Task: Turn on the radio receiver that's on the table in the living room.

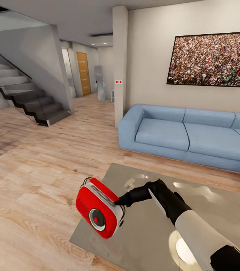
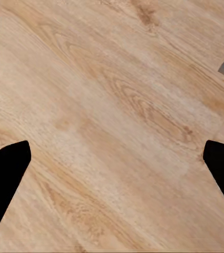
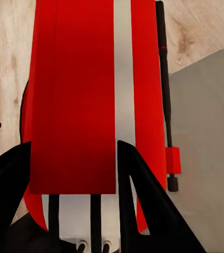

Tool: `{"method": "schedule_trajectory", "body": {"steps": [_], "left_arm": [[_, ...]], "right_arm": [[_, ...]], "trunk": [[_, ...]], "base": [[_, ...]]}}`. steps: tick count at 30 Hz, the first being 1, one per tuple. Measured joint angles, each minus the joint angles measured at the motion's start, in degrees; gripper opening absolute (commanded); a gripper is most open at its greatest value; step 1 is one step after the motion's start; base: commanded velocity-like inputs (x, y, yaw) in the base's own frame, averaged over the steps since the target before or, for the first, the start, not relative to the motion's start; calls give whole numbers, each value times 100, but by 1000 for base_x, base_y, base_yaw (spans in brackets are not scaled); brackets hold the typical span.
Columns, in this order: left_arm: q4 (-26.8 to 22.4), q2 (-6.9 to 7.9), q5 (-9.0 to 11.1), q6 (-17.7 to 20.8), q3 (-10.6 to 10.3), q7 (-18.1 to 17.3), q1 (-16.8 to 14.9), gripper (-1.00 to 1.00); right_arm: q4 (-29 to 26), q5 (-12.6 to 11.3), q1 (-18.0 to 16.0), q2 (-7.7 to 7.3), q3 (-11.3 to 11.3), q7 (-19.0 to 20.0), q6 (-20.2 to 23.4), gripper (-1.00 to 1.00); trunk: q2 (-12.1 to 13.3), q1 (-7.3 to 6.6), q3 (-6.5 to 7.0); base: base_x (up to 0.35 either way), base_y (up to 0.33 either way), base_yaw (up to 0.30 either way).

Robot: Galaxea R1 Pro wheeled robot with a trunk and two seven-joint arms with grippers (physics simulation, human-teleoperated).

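The red radio receiver (image 1: 97, 212), with white trim and a round front dial, hangs tilted over the near left corner of the glossy grey table (image 1: 210, 210). My right gripper (image 1: 119, 203) is shut on its side. In the right wrist view the radio's red body (image 3: 80, 95) sits between the black fingers (image 3: 143, 205), with the table top (image 3: 206, 132) beside it. My left gripper (image 2: 114, 158) stands open over the wood floor (image 2: 117, 79), its fingertips (image 2: 6, 174) wide apart and holding nothing.
A blue sofa (image 1: 187, 137) runs along the beige wall behind the table, under a crowd picture (image 1: 212, 60). A pillar (image 1: 120, 64) stands at the sofa's left end. Dark stairs (image 1: 26, 98) rise at the far left across open wood floor (image 1: 41, 169).
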Motion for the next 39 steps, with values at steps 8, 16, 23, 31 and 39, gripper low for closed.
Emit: {"method": "schedule_trajectory", "body": {"steps": [8,16,23,31,39], "left_arm": [[-454,0,-11,-38,16,16,0,-100],[-418,-7,-17,-33,223,118,0,-100],[-812,-17,-14,77,7,64,0,-100],[-2438,-46,-11,1649,-1336,-46,-102,-100],[-3612,-147,-287,2484,-2008,-405,-185,-100]], "right_arm": [[-1,25,0,-36,-143,93,-14,-100],[-1,35,0,-36,-146,95,-22,-100],[-31,45,0,-68,-150,103,-25,-100],[-32,37,0,-80,-148,112,-24,-100],[-28,17,0,-80,-145,165,-23,-100]], "trunk": [[0,0,0],[0,0,0],[0,0,0],[0,0,0],[0,0,0]], "base": [[0,0,0],[0,0,0],[0,0,0],[0,0,0],[0,0,0]]}}
